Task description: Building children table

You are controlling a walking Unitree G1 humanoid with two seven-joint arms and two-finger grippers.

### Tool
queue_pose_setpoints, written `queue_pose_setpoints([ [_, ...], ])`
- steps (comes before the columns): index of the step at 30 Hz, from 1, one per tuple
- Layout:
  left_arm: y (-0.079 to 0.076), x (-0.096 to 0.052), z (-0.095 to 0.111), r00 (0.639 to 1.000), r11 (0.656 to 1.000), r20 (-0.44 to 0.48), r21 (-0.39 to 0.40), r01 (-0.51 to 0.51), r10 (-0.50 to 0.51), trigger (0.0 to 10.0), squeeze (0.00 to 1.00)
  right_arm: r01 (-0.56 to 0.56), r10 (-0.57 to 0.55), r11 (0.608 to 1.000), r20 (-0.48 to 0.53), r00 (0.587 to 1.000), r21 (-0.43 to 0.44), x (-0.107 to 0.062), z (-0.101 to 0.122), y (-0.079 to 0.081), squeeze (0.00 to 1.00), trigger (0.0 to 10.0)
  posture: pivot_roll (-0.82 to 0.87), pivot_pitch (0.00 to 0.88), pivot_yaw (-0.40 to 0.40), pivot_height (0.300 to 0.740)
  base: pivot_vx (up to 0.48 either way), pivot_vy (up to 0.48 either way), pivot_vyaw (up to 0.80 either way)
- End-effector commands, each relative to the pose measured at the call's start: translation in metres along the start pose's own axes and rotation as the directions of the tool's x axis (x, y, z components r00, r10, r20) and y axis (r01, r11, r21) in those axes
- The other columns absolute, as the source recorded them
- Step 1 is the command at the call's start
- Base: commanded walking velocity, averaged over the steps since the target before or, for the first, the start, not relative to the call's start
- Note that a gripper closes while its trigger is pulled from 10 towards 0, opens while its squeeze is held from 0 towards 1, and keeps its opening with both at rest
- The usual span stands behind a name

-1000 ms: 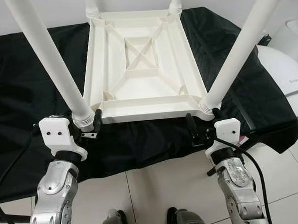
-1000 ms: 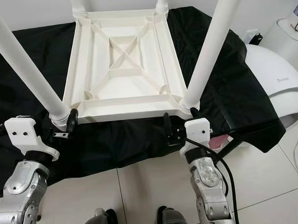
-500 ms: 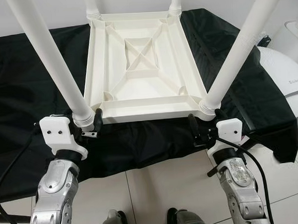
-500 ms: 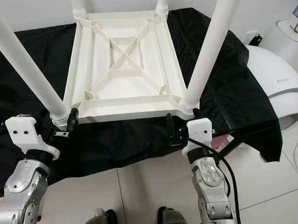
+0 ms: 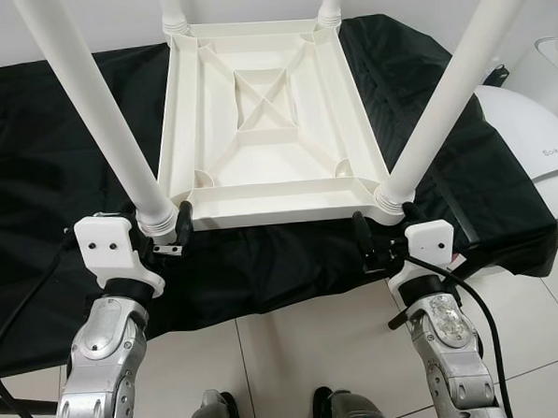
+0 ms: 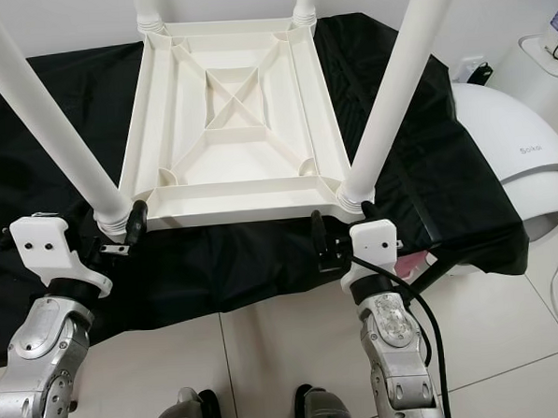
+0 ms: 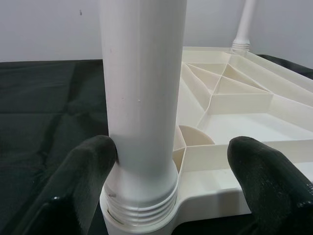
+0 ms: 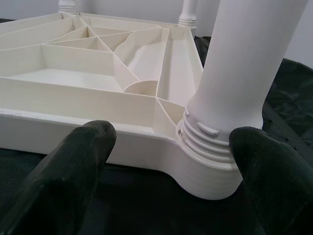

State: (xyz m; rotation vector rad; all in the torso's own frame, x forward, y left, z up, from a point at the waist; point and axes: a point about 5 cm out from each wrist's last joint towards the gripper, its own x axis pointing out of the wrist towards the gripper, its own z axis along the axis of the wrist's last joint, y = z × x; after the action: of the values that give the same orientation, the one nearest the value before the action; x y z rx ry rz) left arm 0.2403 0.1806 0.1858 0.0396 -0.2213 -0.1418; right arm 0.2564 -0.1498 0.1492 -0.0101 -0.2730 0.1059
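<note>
Little has shifted since the earlier frames: your right hand (image 6: 339,226) has crept slightly closer to the near right leg (image 6: 392,95), and the black cloth (image 6: 59,117) at the right edge hangs a bit differently.

Your left hand (image 5: 161,232) is spread around the base of the near left leg (image 5: 96,106), one finger (image 7: 90,161) touching it, the other (image 7: 261,169) apart from it. Your right hand is also spread, its fingers (image 8: 73,171) on either side of the near right leg's threaded socket without pinching it.

Between them, the white children table (image 5: 265,116) lies upside down on the cloth-covered surface, legs pointing up, its long axis running away from you.

On the white rounded appliance (image 6: 514,140) to your right, grey lettering reads something like "Soko".
</note>
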Motion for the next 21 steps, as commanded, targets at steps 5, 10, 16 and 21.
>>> queue_pose_setpoints([
  [5, -0.0016, -0.0023, -0.0049, 0.999, 0.999, -0.02, 0.015, 0.033, -0.033, 10.0, 0.0, 0.002, -0.002, 1.0, -0.015, 1.0, 0.001, -0.0017, -0.0021, -0.0013, 0.0, 10.0, -0.04, 0.197, -0.013, 0.74, 0.0, 0.0, 0.0],
  [10, -0.0015, -0.0027, -0.0051, 0.999, 0.999, -0.02, 0.014, 0.031, -0.031, 10.0, 0.0, 0.0, 0.0, 1.0, -0.017, 1.0, 0.0, -0.0017, -0.0023, -0.0012, 0.0, 10.0, -0.04, 0.198, -0.015, 0.74, 0.0, 0.0, 0.0],
  [16, -0.0019, -0.0031, -0.005, 0.999, 0.999, -0.021, 0.012, 0.031, -0.03, 10.0, 0.0, 0.005, -0.005, 1.0, -0.02, 1.0, 0.001, -0.0022, -0.0026, -0.0017, 0.0, 10.0, -0.04, 0.2, -0.014, 0.74, 0.0, 0.0, 0.0],
  [21, -0.0016, -0.003, -0.005, 0.999, 0.999, -0.021, 0.011, 0.031, -0.031, 10.0, 0.0, 0.008, -0.008, 1.0, -0.022, 1.0, 0.001, -0.0028, -0.0028, -0.0018, 0.0, 10.0, -0.04, 0.201, -0.013, 0.74, 0.0, 0.0, 0.0],
])
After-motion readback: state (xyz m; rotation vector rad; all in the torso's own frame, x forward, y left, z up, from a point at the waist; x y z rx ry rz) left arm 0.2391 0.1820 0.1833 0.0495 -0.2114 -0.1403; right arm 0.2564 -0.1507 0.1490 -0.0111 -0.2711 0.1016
